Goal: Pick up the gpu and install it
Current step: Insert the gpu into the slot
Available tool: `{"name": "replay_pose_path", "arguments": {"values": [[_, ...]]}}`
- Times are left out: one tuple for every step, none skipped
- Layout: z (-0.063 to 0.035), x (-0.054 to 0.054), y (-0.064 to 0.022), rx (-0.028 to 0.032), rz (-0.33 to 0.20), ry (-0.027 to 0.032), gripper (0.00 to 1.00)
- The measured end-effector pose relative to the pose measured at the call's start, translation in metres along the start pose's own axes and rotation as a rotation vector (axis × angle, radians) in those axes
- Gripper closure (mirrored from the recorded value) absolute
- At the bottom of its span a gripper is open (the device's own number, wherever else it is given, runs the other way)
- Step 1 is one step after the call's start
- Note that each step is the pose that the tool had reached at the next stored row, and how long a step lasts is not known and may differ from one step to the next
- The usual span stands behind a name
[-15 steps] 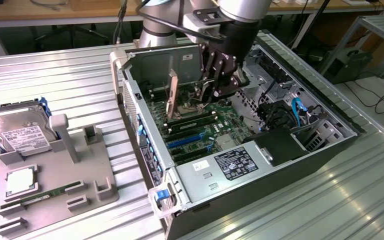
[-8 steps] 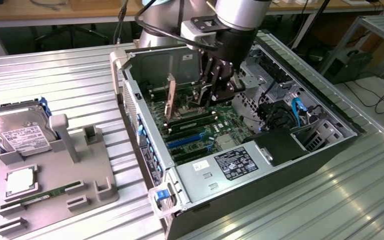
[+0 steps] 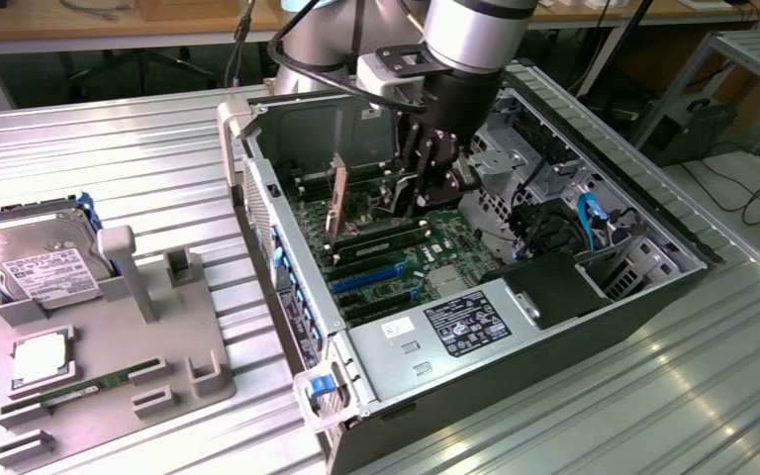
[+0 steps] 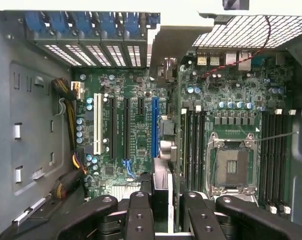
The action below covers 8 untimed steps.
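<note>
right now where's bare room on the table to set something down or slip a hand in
Free: ribbed table between the grey holder tray and the open computer case, and at the exterior view's lower right. Crowded: inside the case, where the gripper holds the gpu over the motherboard.

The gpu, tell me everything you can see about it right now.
The gpu is a thin flat card standing on edge inside the open computer case, over the green motherboard. Its narrow metal end bracket looks tan-brown. The gripper is beside its upper part; the wrist view shows the card edge-on between the black fingers.
</note>
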<state>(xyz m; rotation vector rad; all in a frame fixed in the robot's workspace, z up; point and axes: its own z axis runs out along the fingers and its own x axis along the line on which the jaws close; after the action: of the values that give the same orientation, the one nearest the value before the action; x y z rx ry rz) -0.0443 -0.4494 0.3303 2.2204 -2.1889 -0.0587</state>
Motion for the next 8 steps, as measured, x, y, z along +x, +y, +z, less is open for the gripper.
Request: {"name": "replay_pose_path", "arguments": {"values": [[0.0005, 0.0000, 0.0000, -0.0008, 0.000, -0.0001, 0.72], [0.0014, 0.0000, 0.0000, -0.0020, 0.000, -0.0001, 0.72], [0.0022, 0.0000, -0.0001, -0.0033, 0.000, -0.0002, 0.72], [0.0032, 0.0000, -0.0001, -0.0050, 0.000, -0.0002, 0.72], [0.0041, 0.0000, 0.0000, -0.0060, 0.000, -0.0002, 0.72], [0.0051, 0.0001, -0.0001, -0.0065, 0.000, -0.0003, 0.72], [0.0061, 0.0000, -0.0001, -0.0066, 0.000, -0.0008, 0.72], [0.0076, 0.0000, -0.0002, -0.0066, 0.001, -0.0013, 0.72]]}}
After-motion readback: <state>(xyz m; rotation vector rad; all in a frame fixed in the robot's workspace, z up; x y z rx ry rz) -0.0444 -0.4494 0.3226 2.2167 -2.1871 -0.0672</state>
